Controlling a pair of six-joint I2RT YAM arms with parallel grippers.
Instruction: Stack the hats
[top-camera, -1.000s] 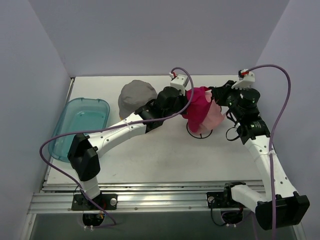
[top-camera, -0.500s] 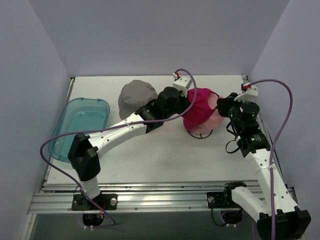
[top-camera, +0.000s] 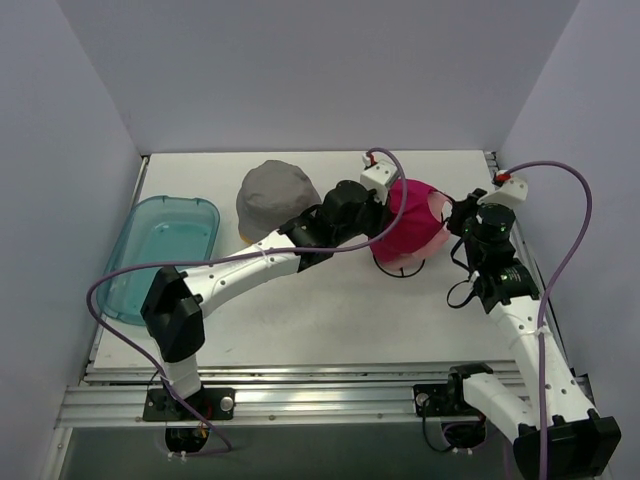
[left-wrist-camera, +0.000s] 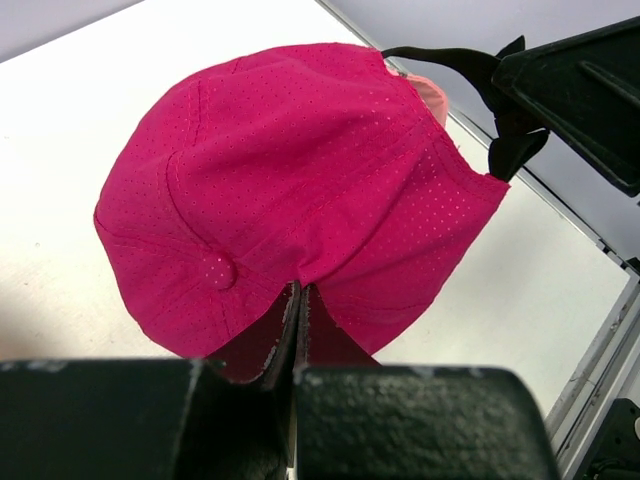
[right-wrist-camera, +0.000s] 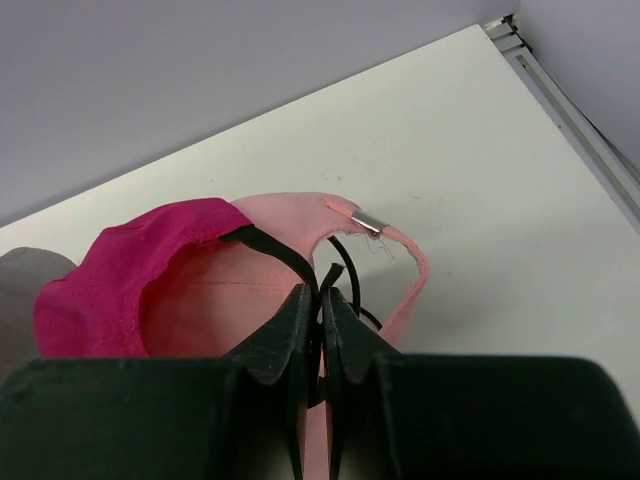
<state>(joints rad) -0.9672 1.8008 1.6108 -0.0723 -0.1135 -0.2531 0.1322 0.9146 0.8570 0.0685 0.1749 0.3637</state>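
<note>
Magenta baseball cap was judged soft, light. Its crown was pinched by closed left fingers, black strap by closed right fingers.

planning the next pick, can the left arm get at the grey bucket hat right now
Probably not yet. The grey bucket hat lies uncovered close by, but the left gripper is shut on the magenta cap and must release first.

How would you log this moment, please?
left jaws: shut on magenta cap; right jaws: shut on strap; magenta cap over pink cap; grey hat apart
</note>
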